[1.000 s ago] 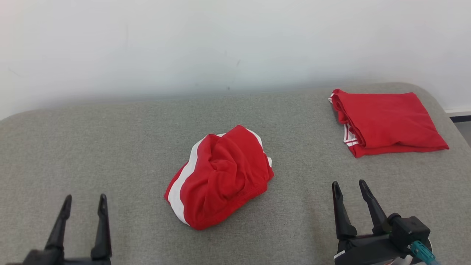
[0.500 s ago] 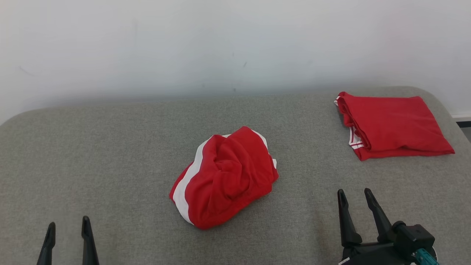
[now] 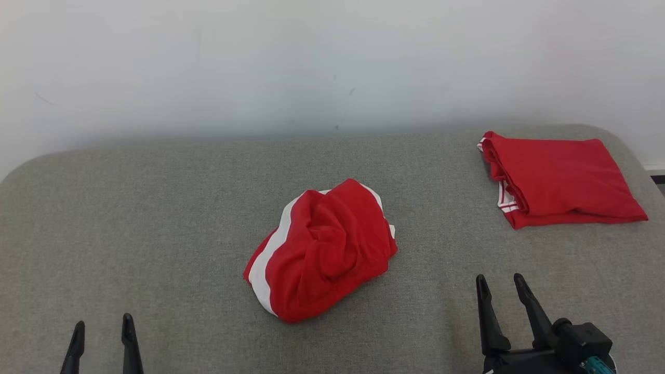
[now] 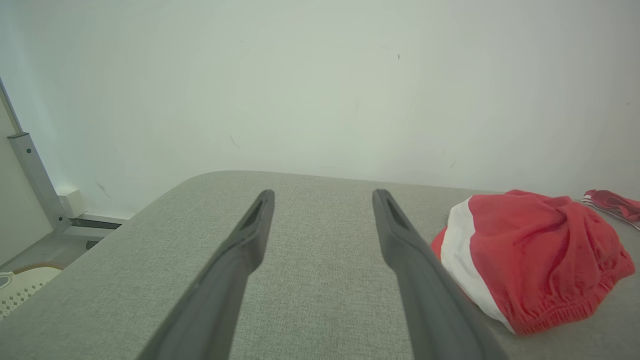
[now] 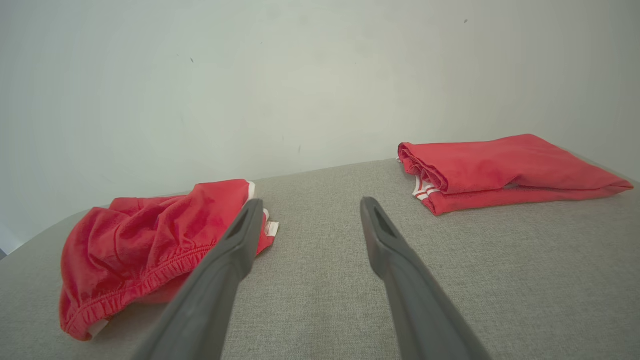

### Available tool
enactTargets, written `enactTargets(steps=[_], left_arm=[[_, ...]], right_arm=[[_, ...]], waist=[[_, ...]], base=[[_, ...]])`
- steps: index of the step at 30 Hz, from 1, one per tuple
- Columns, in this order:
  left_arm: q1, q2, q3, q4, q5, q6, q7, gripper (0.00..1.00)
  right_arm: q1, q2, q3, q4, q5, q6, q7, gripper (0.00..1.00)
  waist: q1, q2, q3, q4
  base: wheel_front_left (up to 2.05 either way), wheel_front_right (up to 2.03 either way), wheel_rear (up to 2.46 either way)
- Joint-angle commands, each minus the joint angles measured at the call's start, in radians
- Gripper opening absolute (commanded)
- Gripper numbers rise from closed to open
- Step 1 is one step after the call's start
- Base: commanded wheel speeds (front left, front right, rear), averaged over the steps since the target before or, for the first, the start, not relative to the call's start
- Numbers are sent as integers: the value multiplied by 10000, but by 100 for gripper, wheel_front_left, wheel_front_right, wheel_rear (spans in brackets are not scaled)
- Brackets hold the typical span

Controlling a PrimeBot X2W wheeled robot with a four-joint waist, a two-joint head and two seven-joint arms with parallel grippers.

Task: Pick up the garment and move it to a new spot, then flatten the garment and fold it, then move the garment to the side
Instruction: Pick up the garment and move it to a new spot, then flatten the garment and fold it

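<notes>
A crumpled red garment (image 3: 322,249) with a white side stripe lies bunched in the middle of the grey padded surface (image 3: 156,218); its elastic hem (image 5: 135,285) shows in the right wrist view, and the heap (image 4: 535,250) also lies right of my left fingers. My left gripper (image 3: 102,332) sits open and empty at the lower left, well clear of the heap. At the lower right my right gripper (image 3: 500,283) stands open, also empty, a short way right of the garment.
A second red garment (image 3: 561,179), neatly folded with white stripes at its edge, rests at the far right corner; it shows again as the folded garment (image 5: 505,170). A white wall (image 3: 332,62) runs behind the surface. Floor and a metal post (image 4: 30,175) lie past the left edge.
The head camera has tilted, shifting the whole scene slightly. My left gripper has dropped lower toward the bottom edge; the right has drawn back a little. Both garments lie as before.
</notes>
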Motion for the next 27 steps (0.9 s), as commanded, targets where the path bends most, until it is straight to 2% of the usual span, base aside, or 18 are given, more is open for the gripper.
enactTargets(steps=[1,27], left_arm=[[-120,-51,40,27,72,-4,-33,100],[-78,-136,-142,199,282,-92,-33,100]], right_arm=[[25,3,16,26,-1,5,-37,100],[73,3,58,95,-67,5,-38,100]], waist=[[0,-1,-1,2],[0,-1,-24,8]], base=[[0,0,0],[0,0,0]])
